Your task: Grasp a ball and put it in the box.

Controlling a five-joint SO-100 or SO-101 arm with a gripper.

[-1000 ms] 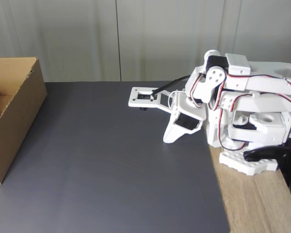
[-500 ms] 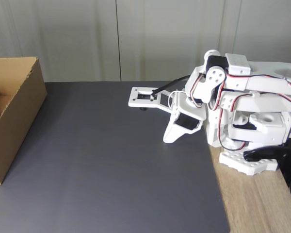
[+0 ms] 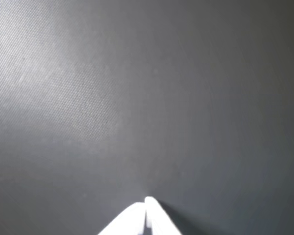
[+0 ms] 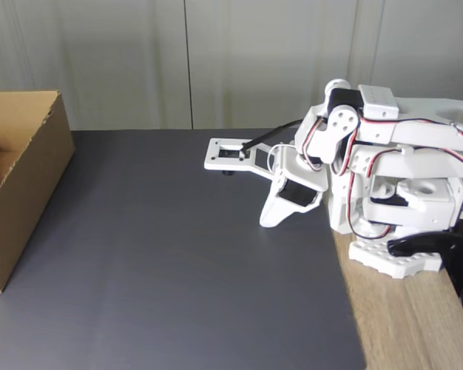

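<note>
White two-finger gripper [image 4: 268,219] folded low at right of dark grey mat [image 4: 177,254] on wooden table [image 4: 417,324], fingertips pressed together, holding nothing. Large brown corrugated cardboard box [image 4: 19,185] at far left edge, well apart. Ball's place: cannot tell.

Wrist close above mat [image 3: 137,98]; fixed frontal.

Arm [image 4: 386,177]: white printed plastic links with black servo bodies set between them. Red, black and white cables loop along the joints. Round white servo horns, small screw holes. White perforated base plate, black clamp [image 4: 432,250] beside it. Jaws white, tapered.
</note>
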